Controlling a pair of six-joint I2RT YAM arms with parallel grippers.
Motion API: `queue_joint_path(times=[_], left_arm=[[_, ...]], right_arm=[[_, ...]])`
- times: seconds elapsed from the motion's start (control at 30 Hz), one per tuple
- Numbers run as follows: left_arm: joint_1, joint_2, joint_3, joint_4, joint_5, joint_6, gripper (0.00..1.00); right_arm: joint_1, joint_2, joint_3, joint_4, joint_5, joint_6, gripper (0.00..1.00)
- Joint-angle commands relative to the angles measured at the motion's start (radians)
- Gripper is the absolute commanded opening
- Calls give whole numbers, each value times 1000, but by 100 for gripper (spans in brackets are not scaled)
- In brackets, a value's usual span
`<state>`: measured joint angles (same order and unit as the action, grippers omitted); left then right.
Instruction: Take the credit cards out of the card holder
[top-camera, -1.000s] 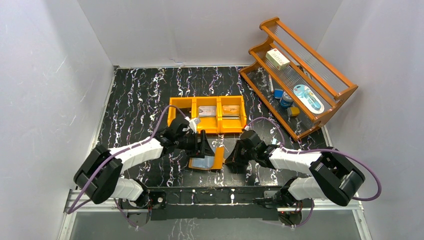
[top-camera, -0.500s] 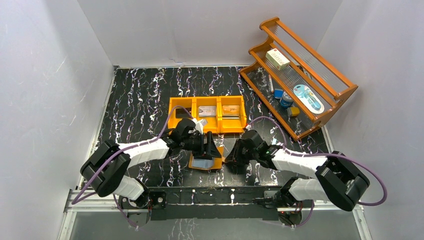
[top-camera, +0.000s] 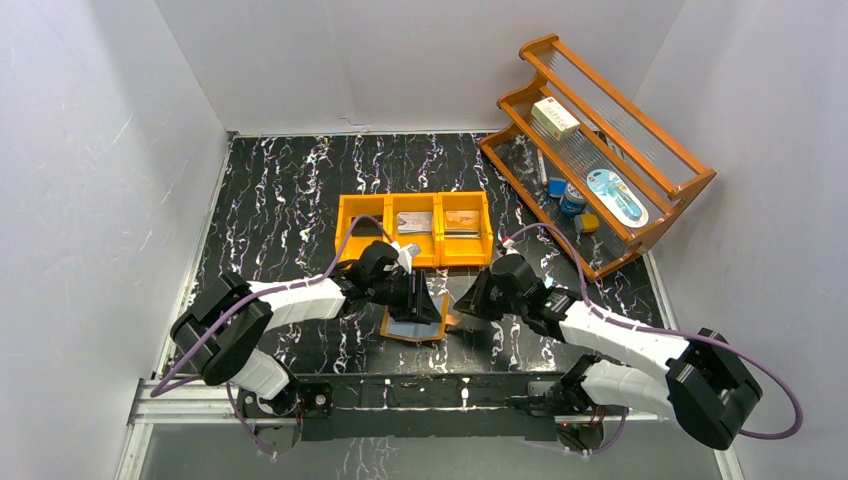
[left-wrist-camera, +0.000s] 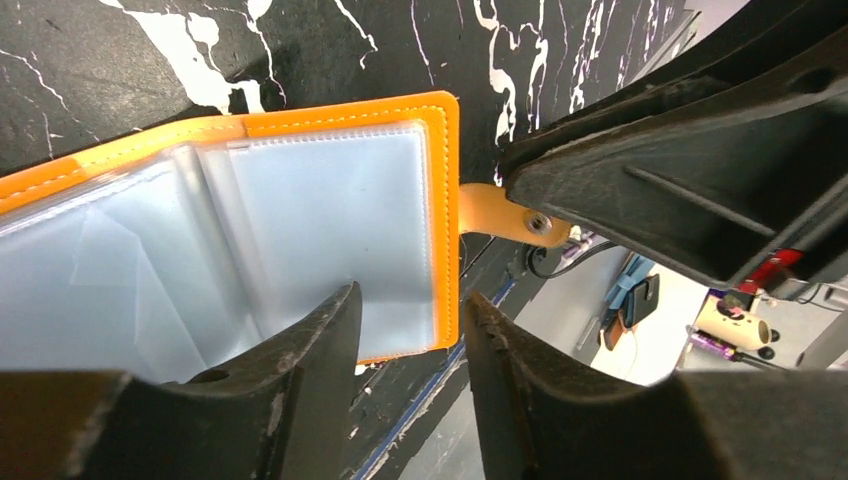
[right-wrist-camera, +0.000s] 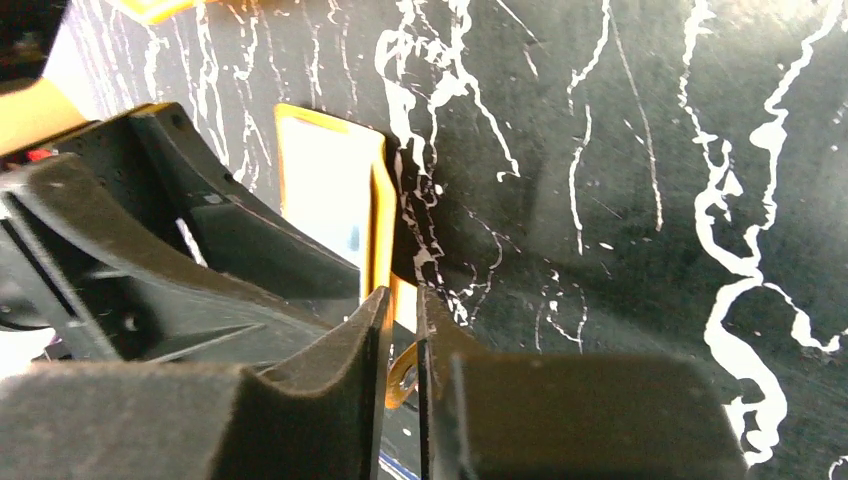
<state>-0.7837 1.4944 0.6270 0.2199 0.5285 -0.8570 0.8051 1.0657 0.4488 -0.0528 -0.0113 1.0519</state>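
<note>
While the holder (top-camera: 412, 326) is lying open on the bench (top-camera: 280, 190) between both end effectors, the right end effector (right-wrist-camera: 402, 298) is clenching, as it seems, on the tab (left-wrist-camera: 495, 212) to hold it steady. The left end effector (left-wrist-camera: 410, 305) is standing released, its fingers straddling the holder's edge, probably for reaching into a sleeve (left-wrist-camera: 320, 220). I am seeing no card under it.

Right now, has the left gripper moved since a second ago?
Yes. The left gripper has slid right and nearer the table's near edge, away from the orange bin, over the card holder.
</note>
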Motion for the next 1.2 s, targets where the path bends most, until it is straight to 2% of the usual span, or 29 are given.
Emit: queue_joint_path(times=[0.0, 0.1, 0.23, 0.4, 0.63, 0.7, 0.83, 0.97, 1.1, 1.17], left_arm=[[-14, -14, -13, -30, -16, 14, 37], [-18, -15, -24, -39, -26, 15, 32], [-25, -6, -15, -63, -45, 29, 31], [-34, 4, -3, -94, -78, 38, 30], [-45, -23, 12, -94, -82, 44, 37], [-46, -46, 21, -109, -88, 47, 40], [-45, -104, 56, -208, -151, 70, 47], [-46, -162, 105, -379, -288, 100, 56], [-45, -149, 170, -554, -438, 121, 60], [-44, -134, 189, -589, -459, 138, 60]], right_arm=[[-4, 29, 76, 75, -43, 9, 19], [-5, 81, 136, 85, -83, -3, 17], [-4, 125, 170, 99, -93, -17, 17], [-5, 186, 188, 83, -113, -27, 23], [-3, 276, 133, 127, -185, -1, 19], [-3, 290, 120, 94, -160, -12, 19], [-4, 302, 104, 16, -103, -42, 19], [-6, 320, 82, 27, -144, -48, 19], [-5, 317, 95, -31, -137, -51, 19], [-5, 314, 93, -44, -137, -49, 20]])
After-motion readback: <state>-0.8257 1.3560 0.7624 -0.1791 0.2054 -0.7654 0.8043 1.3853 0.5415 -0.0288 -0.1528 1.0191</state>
